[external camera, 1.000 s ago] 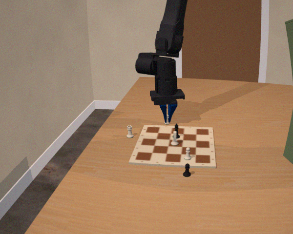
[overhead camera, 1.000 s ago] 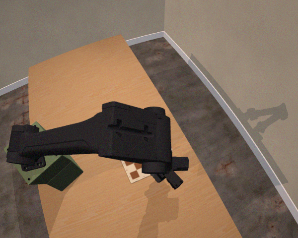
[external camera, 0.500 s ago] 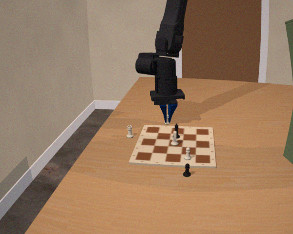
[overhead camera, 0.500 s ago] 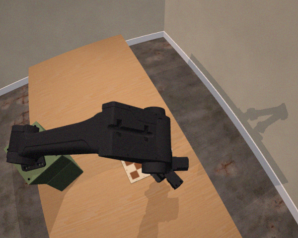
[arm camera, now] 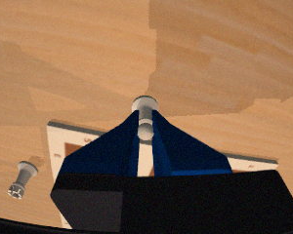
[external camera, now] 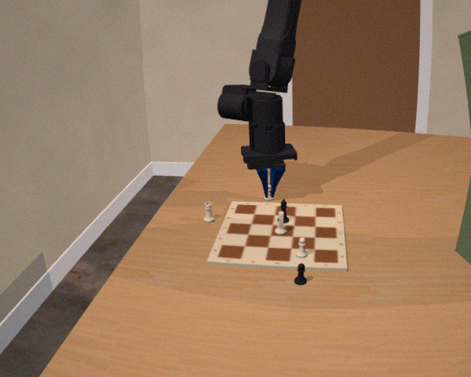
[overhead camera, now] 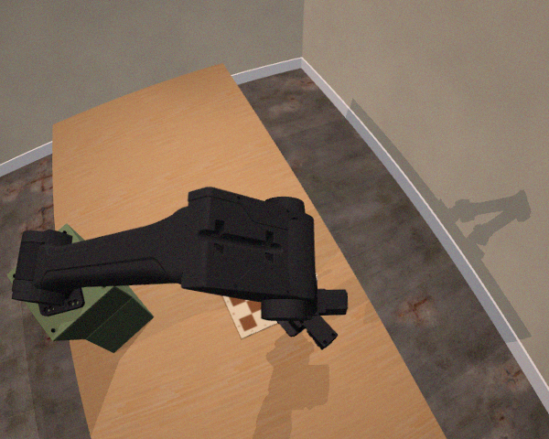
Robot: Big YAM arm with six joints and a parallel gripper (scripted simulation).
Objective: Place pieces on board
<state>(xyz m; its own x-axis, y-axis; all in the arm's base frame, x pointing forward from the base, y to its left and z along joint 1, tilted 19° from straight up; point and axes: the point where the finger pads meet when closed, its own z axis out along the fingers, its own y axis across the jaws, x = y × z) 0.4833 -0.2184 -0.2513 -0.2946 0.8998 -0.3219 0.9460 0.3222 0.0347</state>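
Note:
My gripper (external camera: 269, 190) points straight down just past the far edge of the chessboard (external camera: 280, 235) and is shut on the white pawn (external camera: 269, 196), whose base is at table level. In the wrist view the pawn (arm camera: 146, 119) sits between the blue fingers. The white rook (external camera: 208, 211) stands on the table left of the board and also shows in the wrist view (arm camera: 21, 179). The black pawn (external camera: 300, 274) stands on the table in front of the board's near edge. In the top view the arm hides most of the board (overhead camera: 247, 317).
On the board stand a tall black piece (external camera: 284, 210), a tall white piece (external camera: 280, 223) and another white pawn (external camera: 301, 247). A green box (overhead camera: 90, 312) sits at the table's edge by the arm's base. The table edge and floor lie left of the rook.

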